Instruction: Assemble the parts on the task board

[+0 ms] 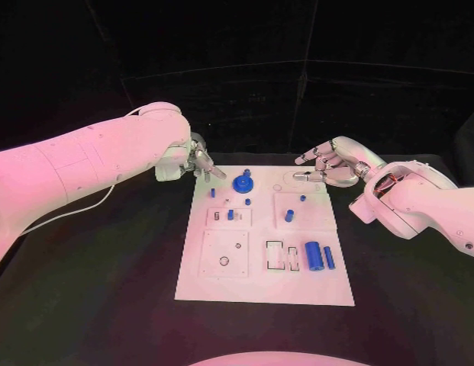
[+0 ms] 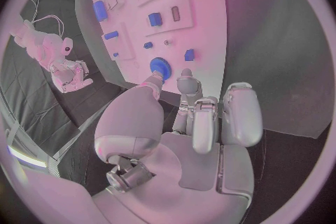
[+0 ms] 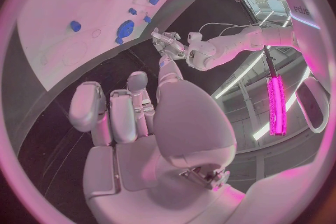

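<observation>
Board (image 1: pixel 264 286): white, mid-table, small blue parts on it
Left hand (image 1: pixel 201 162): at far left corner, fingers curled, holding nothing; blue round part (image 1: pixel 243 184) just beside fingertips
Right hand (image 1: pixel 330 166): at far right corner, fingers loosely apart, empty

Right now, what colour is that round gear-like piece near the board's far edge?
Blue. The gear-like piece shows best in the head view.

Head view looks down on task board (image 1: pixel 266 236); both wrist views share it, obliquely.

Small parts too fine to name

The blue parts (image 1: pixel 288 216) near the task board (image 1: pixel 259 286) far edge are too small to identify; both arms run off-frame.
</observation>
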Controlling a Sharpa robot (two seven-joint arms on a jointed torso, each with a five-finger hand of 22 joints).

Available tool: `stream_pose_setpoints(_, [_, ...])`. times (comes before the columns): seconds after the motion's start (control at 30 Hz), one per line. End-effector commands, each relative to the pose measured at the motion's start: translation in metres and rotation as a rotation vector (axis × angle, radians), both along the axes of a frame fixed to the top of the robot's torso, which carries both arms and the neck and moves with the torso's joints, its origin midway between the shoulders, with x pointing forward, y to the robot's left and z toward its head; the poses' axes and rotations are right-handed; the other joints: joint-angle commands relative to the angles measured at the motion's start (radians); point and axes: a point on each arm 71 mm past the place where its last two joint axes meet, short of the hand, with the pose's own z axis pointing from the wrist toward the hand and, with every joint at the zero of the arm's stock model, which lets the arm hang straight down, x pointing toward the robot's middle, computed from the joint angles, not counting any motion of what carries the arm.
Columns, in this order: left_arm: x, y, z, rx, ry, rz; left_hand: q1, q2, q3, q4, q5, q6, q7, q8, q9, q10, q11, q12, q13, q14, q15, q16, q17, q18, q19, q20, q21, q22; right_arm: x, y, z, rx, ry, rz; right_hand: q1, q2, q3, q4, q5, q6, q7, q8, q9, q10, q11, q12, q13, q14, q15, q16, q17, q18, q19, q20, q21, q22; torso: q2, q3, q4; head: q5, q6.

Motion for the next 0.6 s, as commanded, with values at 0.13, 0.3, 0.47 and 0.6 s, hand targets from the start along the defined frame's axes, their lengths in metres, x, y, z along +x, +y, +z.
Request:
stream_pose_setpoints(0.13, [0.004, 0.002, -0.013, 0.059, 0.027, -0.036, 0.006, 0.010, -0.009, 0.000, -0.003, 0.010, -0.001, -0.006, -0.003, -0.004, 0.002, 0.004, 0.001, 0.105, 0.005, 0.003, 0.263, 0.009, 0.003, 0.006, -0.001, 0.002, 0.000, 0.002, 0.001, 0.007, -0.007, 0.010, -0.008, 0.004, -0.004, 0.000, -0.004, 0.003, -0.001, 0.004, 0.001, -0.005, 0.003, -0.002, -0.001, 0.030, 0.000, -0.005, -0.001, 0.020, -0.007, 0.003, -0.005, -0.001, 0.000, 0.0000, 0.0004, 0.000, -0.001])
stream_pose_setpoints(0.3, [0.006, 0.002, -0.018, 0.076, 0.021, -0.035, 0.007, 0.011, -0.010, 0.000, -0.003, 0.010, -0.001, -0.007, -0.004, -0.004, 0.002, 0.003, -0.001, 0.105, 0.005, 0.003, 0.263, 0.009, 0.002, 0.006, -0.001, 0.001, 0.001, 0.003, 0.001, 0.007, -0.007, 0.012, -0.008, 0.005, -0.005, 0.000, -0.001, 0.003, -0.001, 0.004, 0.001, -0.005, 0.002, -0.002, -0.001, 0.030, 0.000, -0.006, 0.000, 0.021, -0.006, 0.003, -0.005, -0.002, -0.001, 0.0006, 0.0001, 0.003, -0.003])
stream_pose_setpoints(0.47, [0.008, 0.002, -0.021, 0.078, 0.021, -0.035, 0.009, 0.012, -0.012, 0.000, -0.003, 0.011, -0.001, -0.007, -0.005, -0.004, 0.002, 0.003, -0.001, 0.105, 0.005, 0.003, 0.263, 0.009, 0.003, 0.006, -0.001, 0.002, 0.001, 0.004, 0.001, 0.008, -0.007, 0.014, -0.007, 0.007, -0.005, 0.001, 0.001, 0.003, -0.001, 0.004, 0.001, -0.005, 0.002, -0.002, -0.001, 0.031, 0.000, -0.006, 0.000, 0.021, -0.007, 0.003, -0.005, -0.002, 0.000, 0.0005, 0.0000, 0.001, -0.004])
stream_pose_setpoints(0.6, [0.008, 0.001, -0.024, 0.075, 0.022, -0.039, 0.014, 0.016, -0.016, 0.000, -0.003, 0.014, -0.002, -0.007, -0.008, -0.003, 0.001, 0.006, 0.000, 0.105, 0.005, 0.003, 0.263, 0.008, 0.004, 0.006, 0.001, 0.005, 0.001, 0.005, 0.001, 0.008, -0.007, 0.015, -0.007, 0.007, -0.005, 0.001, 0.001, 0.003, -0.001, 0.004, 0.001, -0.005, 0.002, -0.002, -0.001, 0.031, 0.000, -0.006, -0.001, 0.021, -0.007, 0.003, -0.005, -0.002, -0.001, 0.0009, 0.0004, 0.001, -0.006])
